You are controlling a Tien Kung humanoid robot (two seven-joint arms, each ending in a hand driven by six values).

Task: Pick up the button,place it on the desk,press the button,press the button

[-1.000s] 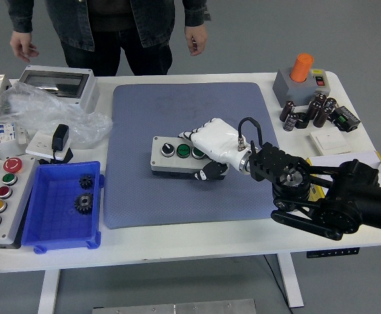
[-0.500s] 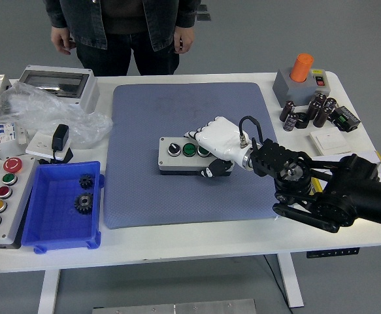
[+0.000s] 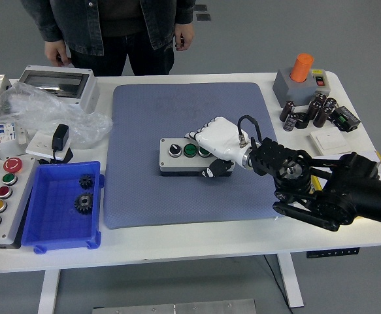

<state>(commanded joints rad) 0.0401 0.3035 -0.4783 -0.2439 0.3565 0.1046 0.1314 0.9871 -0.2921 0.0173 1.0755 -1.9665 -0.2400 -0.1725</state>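
A grey button box (image 3: 180, 157) lies on the blue mat (image 3: 190, 124), near its middle. It shows a black knob at the left and green buttons beside it. My right hand (image 3: 213, 152), in a white glove, covers the box's right end, fingers curled over the top and thumb at the front edge. Its black arm (image 3: 321, 186) comes in from the right. The left arm is out of view.
A second button box (image 3: 0, 196) with coloured buttons and a blue bin (image 3: 63, 209) holding gears sit at the left. Capacitors (image 3: 311, 111) and an orange-button box (image 3: 300, 82) stand at back right. A person (image 3: 115, 26) stands at the far side, hands hanging.
My right hand has shifted the button box a little right and back on the mat, then held still. The person has shifted position behind the table.
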